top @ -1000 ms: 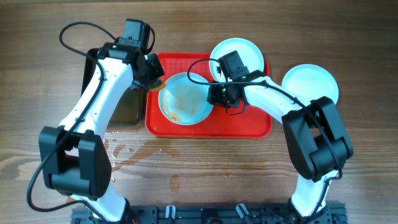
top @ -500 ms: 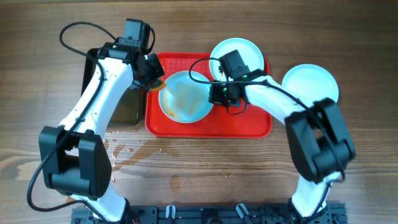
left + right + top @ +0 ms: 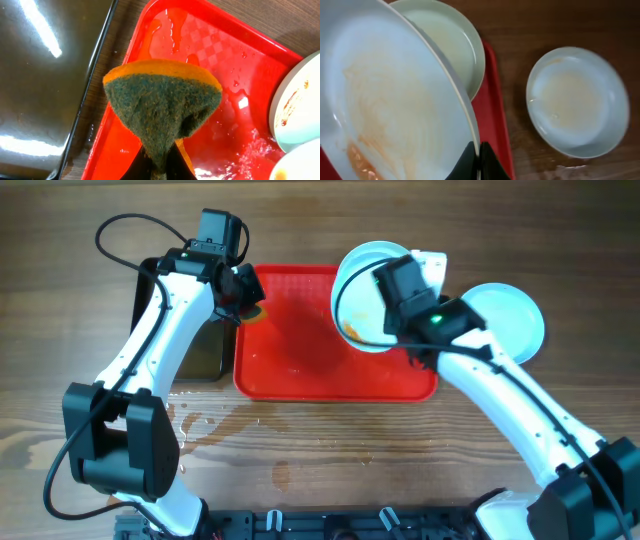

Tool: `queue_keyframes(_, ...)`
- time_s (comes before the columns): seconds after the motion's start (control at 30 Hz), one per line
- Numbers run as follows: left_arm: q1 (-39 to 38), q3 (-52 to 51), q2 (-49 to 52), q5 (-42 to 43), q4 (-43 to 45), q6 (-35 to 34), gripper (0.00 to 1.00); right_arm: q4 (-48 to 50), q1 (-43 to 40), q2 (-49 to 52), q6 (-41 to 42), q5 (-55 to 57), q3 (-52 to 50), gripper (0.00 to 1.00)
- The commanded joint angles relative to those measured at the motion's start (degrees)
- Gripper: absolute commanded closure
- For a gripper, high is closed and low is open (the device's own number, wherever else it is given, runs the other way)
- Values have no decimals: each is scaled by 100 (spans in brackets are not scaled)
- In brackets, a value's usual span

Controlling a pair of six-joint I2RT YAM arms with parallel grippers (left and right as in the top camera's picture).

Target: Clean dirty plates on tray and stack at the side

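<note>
My right gripper (image 3: 398, 325) (image 3: 477, 152) is shut on the rim of a pale plate (image 3: 360, 295) (image 3: 385, 100) with orange-brown sauce smears. It holds the plate tilted above the right back part of the red tray (image 3: 300, 360) (image 3: 492, 100). A second plate (image 3: 450, 45) lies on the tray under it, mostly hidden from overhead. A third plate (image 3: 510, 320) (image 3: 577, 100) lies on the table right of the tray. My left gripper (image 3: 248, 308) (image 3: 159, 165) is shut on a green and orange sponge (image 3: 162, 107) over the tray's left rim (image 3: 200, 45).
A black pan (image 3: 200, 355) (image 3: 45, 75) with dark water stands just left of the tray. The tray floor is wet. Water spots (image 3: 200, 420) lie on the wooden table in front of the pan.
My right gripper has lifted the smeared plate from the tray's middle and carried it right and back, over the second plate. The left arm and sponge have not moved.
</note>
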Motion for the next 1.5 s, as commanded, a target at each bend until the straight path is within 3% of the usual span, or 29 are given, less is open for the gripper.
queue_keyframes(0.0,48,83,33,-96,20,83,96,-81,789,-164,-339,2428,57,96)
queue_keyframes(0.17,48,83,33,-96,22,83,96,-57,1600,-164,-590,4566,57,96)
queue_keyframes(0.47,48,83,33,-96,20,81,96,15,1714,-164,-590,4841,57,96)
queue_keyframes(0.53,48,83,33,-94,17,81,96,17,1714,-164,-592,4216,57,96)
queue_keyframes(0.57,48,83,33,-94,17,81,96,26,1709,-164,-557,3294,55,96)
queue_keyframes(0.67,48,83,33,-72,15,61,96,278,1456,-22,446,170,31,96)
queue_keyframes(0.73,48,83,33,28,0,61,96,629,1268,299,1174,-796,-31,95)
queue_keyframes(0.97,-4,50,35,334,-22,-42,96,1480,955,1790,1620,-1910,-52,96)
queue_keyframes(1.13,-363,-621,44,337,422,-627,96,1849,413,1860,1766,-2559,-52,96)
queue_keyframes(1.37,-1329,-1847,44,249,1746,-1412,96,1899,382,2009,1759,-2743,-52,96)
queue_keyframes(1.47,-1438,-1867,42,96,1762,-1419,96,1939,382,2026,1744,-2741,-52,96)
